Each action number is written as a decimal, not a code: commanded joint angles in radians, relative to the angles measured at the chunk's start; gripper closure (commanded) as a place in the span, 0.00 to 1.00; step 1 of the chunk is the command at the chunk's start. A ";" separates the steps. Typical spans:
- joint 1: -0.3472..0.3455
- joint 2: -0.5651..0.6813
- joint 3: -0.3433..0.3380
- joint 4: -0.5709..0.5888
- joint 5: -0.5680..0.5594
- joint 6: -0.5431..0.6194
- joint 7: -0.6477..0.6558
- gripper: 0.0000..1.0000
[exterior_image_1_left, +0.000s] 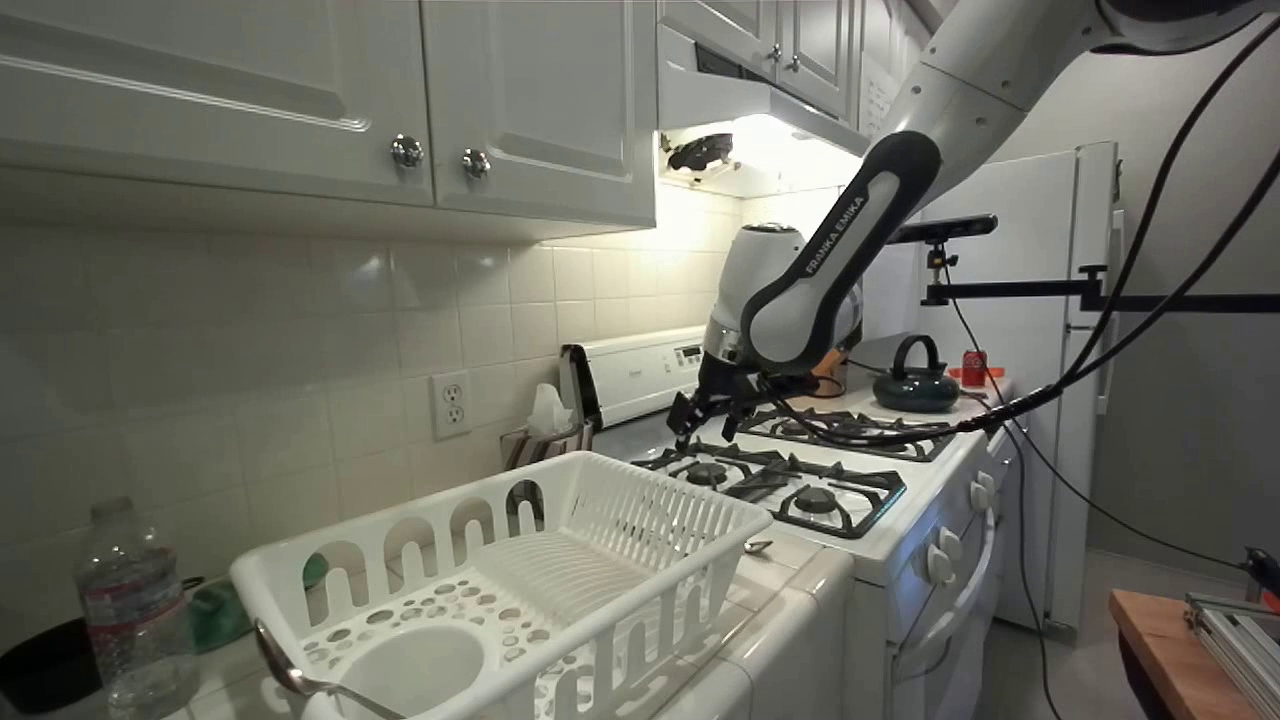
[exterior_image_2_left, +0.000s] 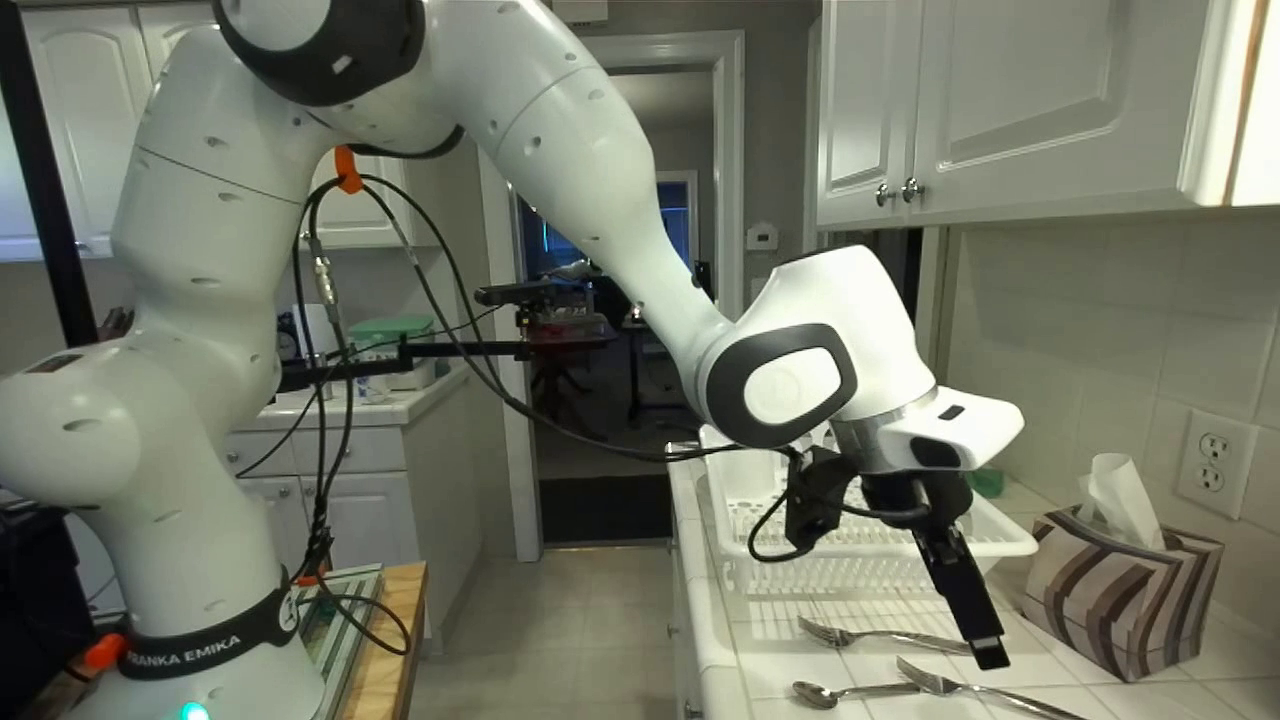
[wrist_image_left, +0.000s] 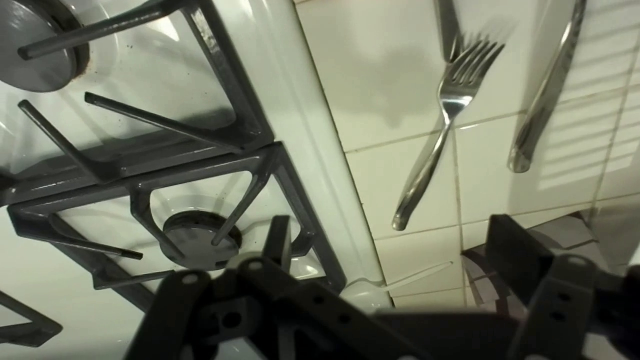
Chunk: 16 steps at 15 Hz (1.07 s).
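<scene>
Partly behind spread jaws: tissue box (wrist_image_left: 485, 280)

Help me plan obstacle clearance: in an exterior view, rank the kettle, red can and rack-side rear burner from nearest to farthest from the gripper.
1. Rack-side rear burner: just below the gripper in an exterior view.
2. Kettle: well to the gripper's right in that image.
3. Red can: beyond the kettle, farther right.
</scene>
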 joint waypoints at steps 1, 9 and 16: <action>-0.055 0.075 0.044 0.069 0.088 0.023 -0.097 0.00; -0.157 0.199 0.180 0.207 0.235 -0.015 -0.215 0.00; -0.180 0.285 0.194 0.313 0.244 -0.067 -0.239 0.00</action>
